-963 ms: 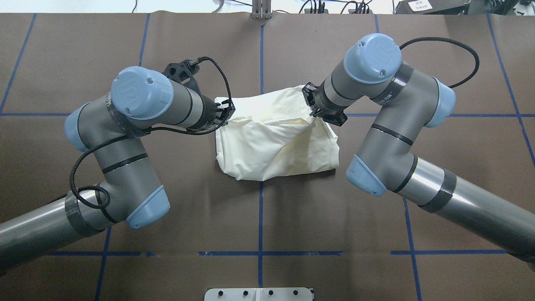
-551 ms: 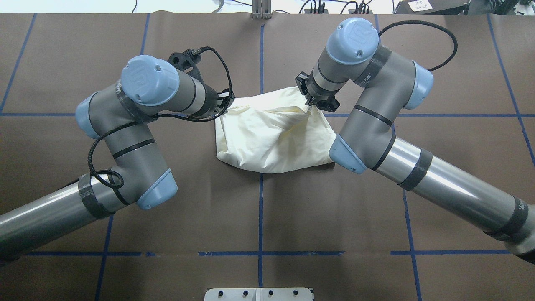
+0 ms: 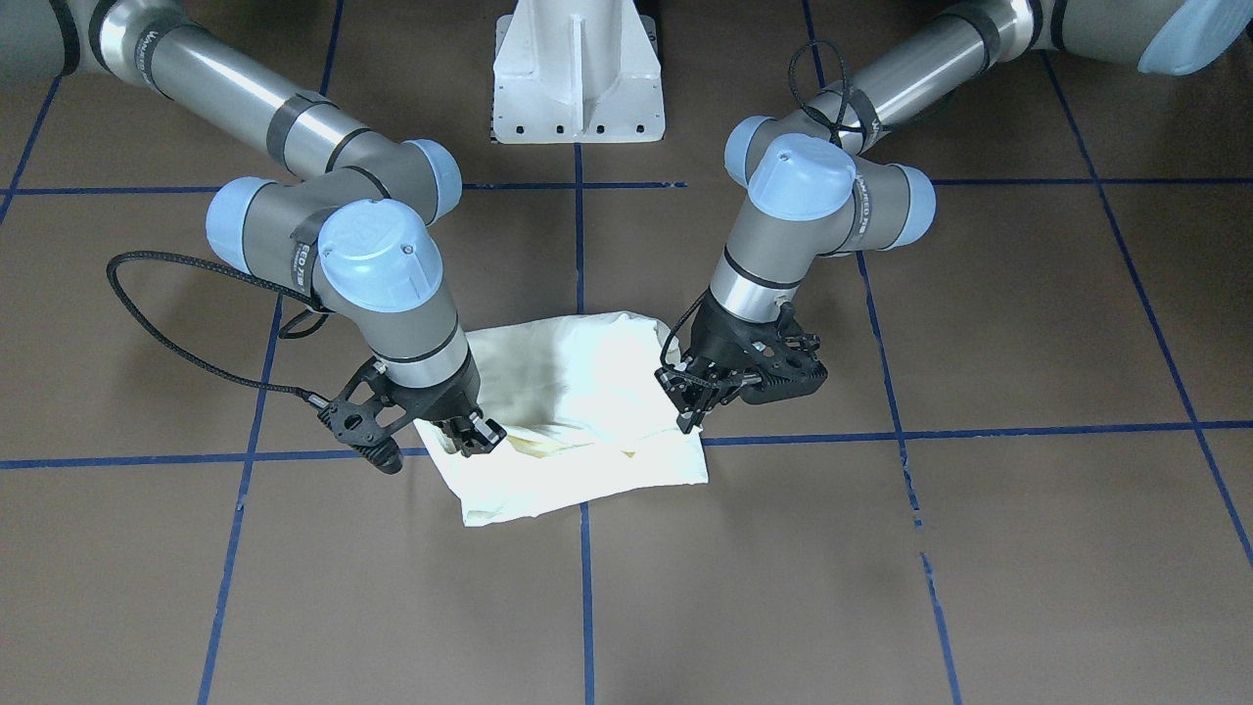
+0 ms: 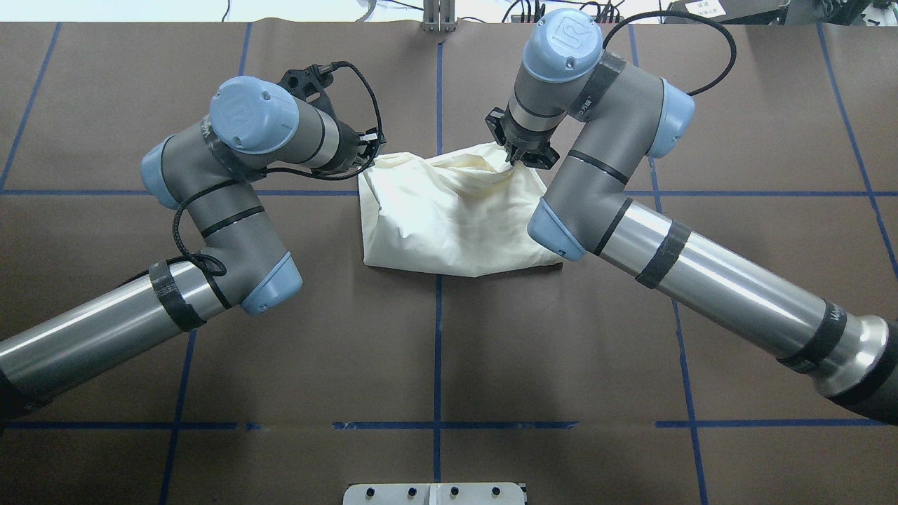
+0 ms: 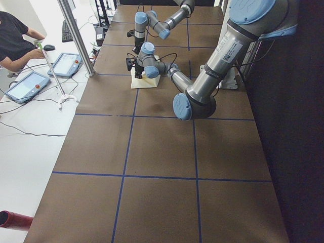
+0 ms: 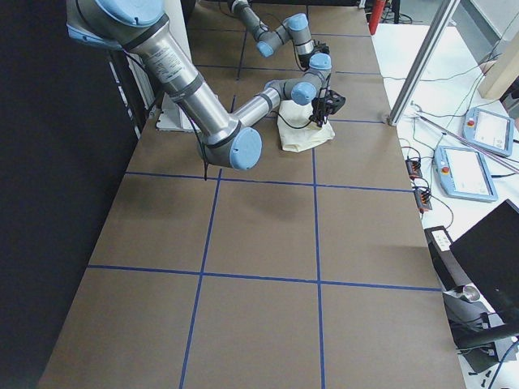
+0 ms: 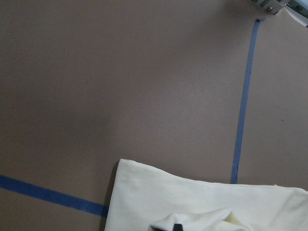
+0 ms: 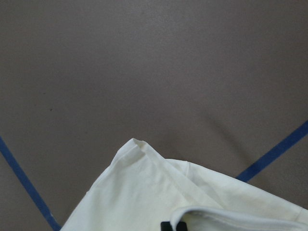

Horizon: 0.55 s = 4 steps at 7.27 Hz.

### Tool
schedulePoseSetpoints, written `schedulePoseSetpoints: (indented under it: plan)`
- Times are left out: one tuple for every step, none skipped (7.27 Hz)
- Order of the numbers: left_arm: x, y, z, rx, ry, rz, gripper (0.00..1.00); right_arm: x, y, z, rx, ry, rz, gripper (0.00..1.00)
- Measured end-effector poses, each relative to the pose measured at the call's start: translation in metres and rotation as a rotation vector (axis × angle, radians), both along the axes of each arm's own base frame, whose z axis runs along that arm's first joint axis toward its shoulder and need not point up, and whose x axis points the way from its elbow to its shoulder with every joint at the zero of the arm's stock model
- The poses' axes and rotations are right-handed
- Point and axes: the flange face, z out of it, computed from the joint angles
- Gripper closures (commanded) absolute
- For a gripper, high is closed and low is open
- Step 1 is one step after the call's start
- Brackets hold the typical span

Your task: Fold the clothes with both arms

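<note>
The clothes (image 4: 449,214) are a cream garment lying bunched and partly folded at the table's middle, plain side up, with no print showing. My left gripper (image 4: 368,156) is shut on its far left corner, and the same gripper (image 3: 688,411) pinches a raised edge in the front-facing view. At the far right corner my right gripper (image 4: 517,160) is shut on a lifted fold, seen low over the cloth (image 3: 578,392) in the front-facing view (image 3: 477,438). Both wrist views show cream fabric (image 7: 207,207) (image 8: 183,202) gathered at a dark fingertip.
Brown table covering with a blue tape grid (image 4: 438,351). The white pedestal base (image 3: 578,78) stands on the robot's side. A person (image 5: 15,40) sits beyond the table's far edge, with tablets (image 5: 28,83) (image 6: 466,170) and a metal pole (image 5: 76,35).
Both grippers have moved away from the robot toward the far side, pulling the held edges with them. The garment's near edge has slid the same way and the bundle looks flatter.
</note>
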Motion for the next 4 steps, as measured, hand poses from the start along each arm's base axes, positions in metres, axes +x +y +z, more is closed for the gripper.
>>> schedulePoseSetpoints:
  plan:
    - [0.005,-0.012,0.007,0.009,0.000,-0.005,0.51,-0.004,-0.006,0.001,0.003,0.006,-0.004,1.00]
    - [0.007,-0.019,0.010,0.016,0.004,-0.008,0.60,-0.008,-0.010,0.003,0.009,0.003,-0.006,1.00]
    - [-0.005,-0.021,-0.002,0.038,0.034,-0.012,1.00,-0.010,-0.012,0.006,0.012,0.001,-0.006,1.00]
    - [-0.027,-0.010,-0.012,0.061,0.077,0.000,1.00,-0.011,-0.013,0.007,0.011,0.000,-0.005,1.00]
